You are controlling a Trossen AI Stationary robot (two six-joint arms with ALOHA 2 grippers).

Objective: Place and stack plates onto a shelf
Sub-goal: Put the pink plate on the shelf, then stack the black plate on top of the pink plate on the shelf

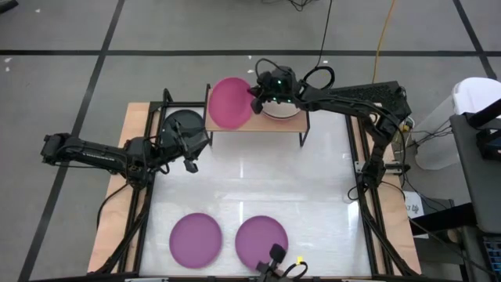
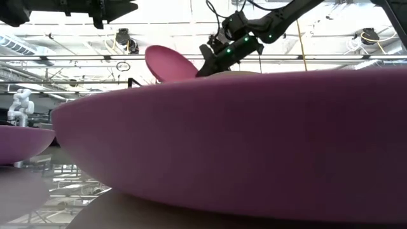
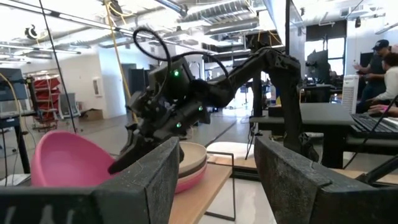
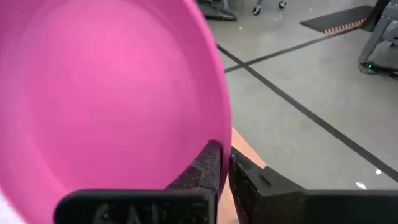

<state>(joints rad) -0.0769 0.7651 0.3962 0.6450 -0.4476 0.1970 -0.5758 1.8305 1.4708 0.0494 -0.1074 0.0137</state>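
My right gripper (image 1: 255,100) is over the shelf (image 1: 258,129), shut on a magenta plate (image 1: 228,102) that stands tilted above the shelf's left half (image 3: 62,165). On the shelf's right half sits a stack with a beige plate (image 3: 194,154) on top of a pink one (image 3: 193,177). A black plate (image 1: 184,125) lies on the table by the shelf's left end. My left gripper (image 1: 190,163) hovers next to it, open and empty (image 3: 217,180). Two purple plates (image 1: 196,239) (image 1: 261,241) rest at the table's near edge. My right gripper pinches the magenta plate's rim (image 4: 219,146) between its two fingers, one finger (image 4: 202,168) on the hollow inner face and one on the outer face. The fingers come from the table's right side, slanting down. The plate stands tilted; its lowest edge is hidden.
The nearer purple plate (image 2: 241,140) fills most of the low view. The table's middle (image 1: 250,180) between shelf and purple plates is bare. A white container (image 1: 470,102) and equipment stand off the table's right side. People sit at a desk (image 3: 379,68) in the room.
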